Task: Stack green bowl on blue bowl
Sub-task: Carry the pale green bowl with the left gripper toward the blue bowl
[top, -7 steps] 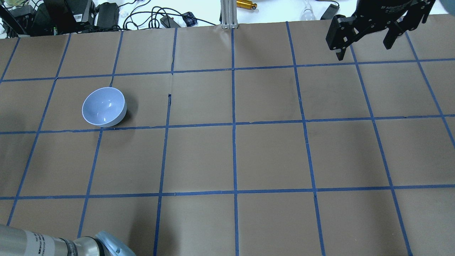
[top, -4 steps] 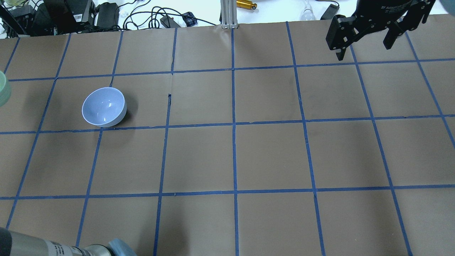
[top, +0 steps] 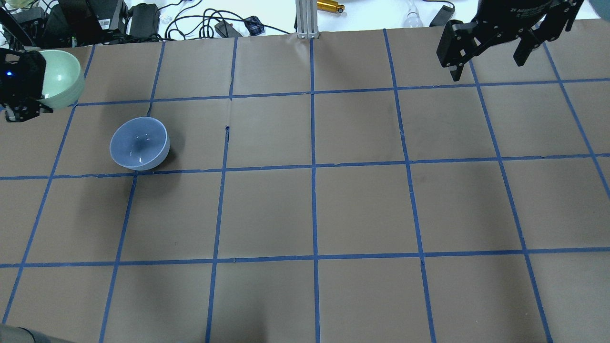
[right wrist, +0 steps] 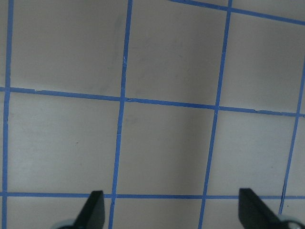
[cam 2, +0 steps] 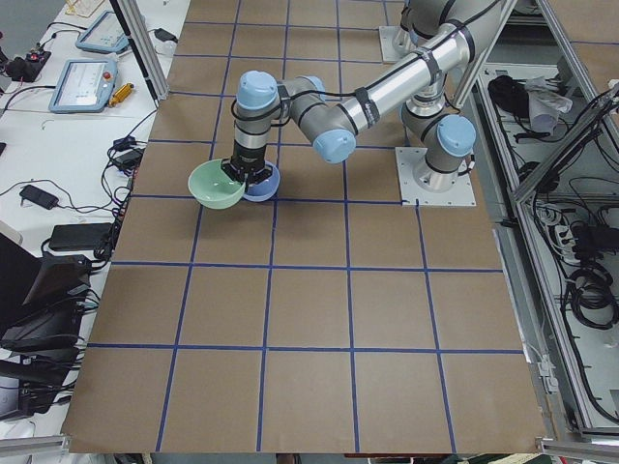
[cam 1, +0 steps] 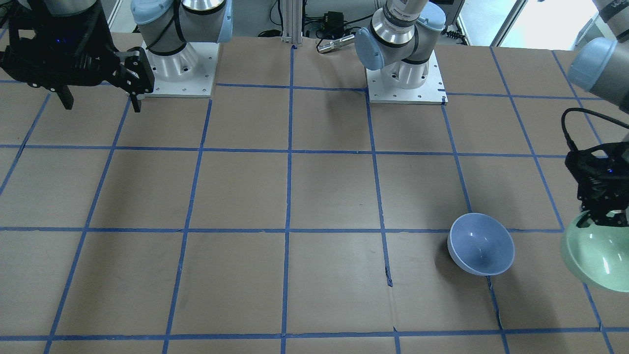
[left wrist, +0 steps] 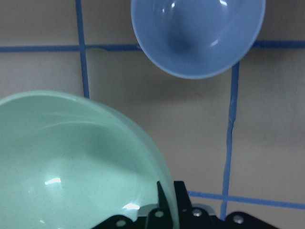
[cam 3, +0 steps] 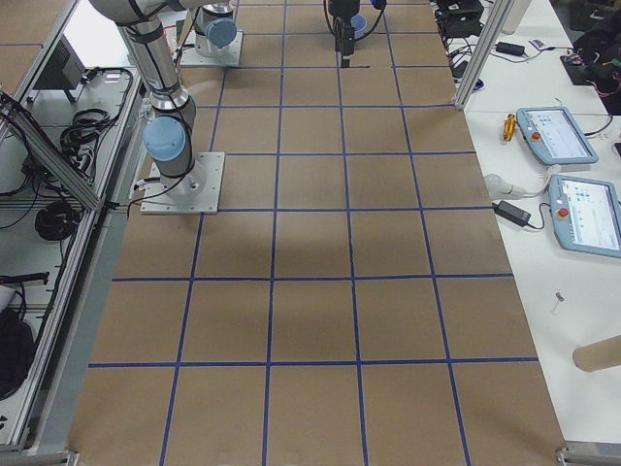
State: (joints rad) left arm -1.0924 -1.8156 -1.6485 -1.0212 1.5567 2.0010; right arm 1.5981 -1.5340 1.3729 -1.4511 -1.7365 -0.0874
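The blue bowl [top: 139,143] stands upright on the brown table, also in the front-facing view [cam 1: 481,243] and at the top of the left wrist view [left wrist: 198,33]. The green bowl [top: 59,78] hangs in the air, tilted, to the far left of the blue bowl and apart from it [cam 1: 597,255]. My left gripper [cam 1: 602,216] is shut on the green bowl's rim [left wrist: 71,162], one finger [left wrist: 167,198] inside the rim. My right gripper [top: 487,65] is open and empty, high over the right of the table [right wrist: 174,212].
Cables and power bricks [top: 95,19] and an aluminium post [top: 305,19] lie beyond the table's far edge. The two arm bases [cam 1: 179,64] [cam 1: 405,73] stand on the robot's side. Blue tape lines grid the brown paper.
The green bowl, held by my left gripper, has come in from the left edge toward the blue bowl. The left arm's lower link has mostly left the bottom-left corner. The right gripper is still.
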